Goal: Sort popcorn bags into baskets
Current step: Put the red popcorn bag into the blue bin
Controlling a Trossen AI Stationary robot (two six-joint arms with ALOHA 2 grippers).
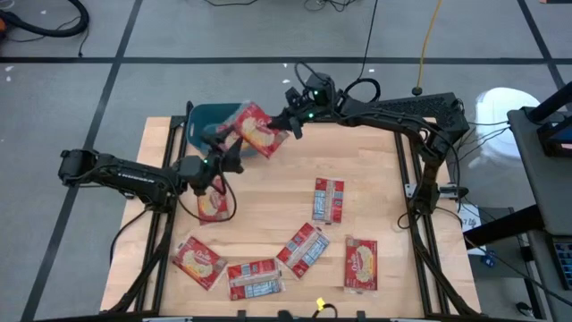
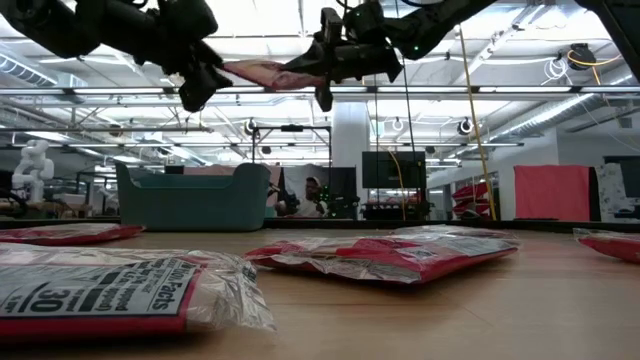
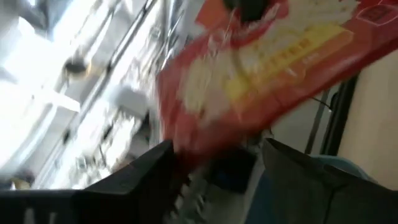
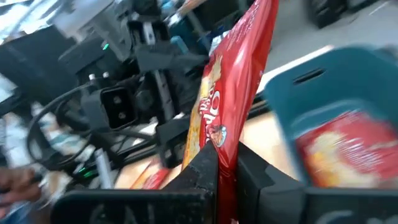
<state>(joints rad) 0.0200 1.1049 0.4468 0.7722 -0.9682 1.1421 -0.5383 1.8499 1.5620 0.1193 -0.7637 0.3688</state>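
Red popcorn bag [image 1: 254, 131] hangs in the air over the table, just beside the teal basket [image 1: 204, 118]. On the left, we see our left gripper [image 1: 234, 155] with its fingers spread apart, holding nothing. On the right, our right gripper [image 1: 288, 125] pinches the bag's edge tight. More bags [image 1: 308, 248] lie flat on the wooden table [image 1: 375, 179].

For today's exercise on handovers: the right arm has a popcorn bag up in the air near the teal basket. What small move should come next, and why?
Probably carry the held popcorn bag a little farther over the teal basket before letting go. The right end effector is shut on the bag's edge, the left end effector stands open beside it, and the bag hangs partly past the basket's rim, so releasing now might drop it on the table.
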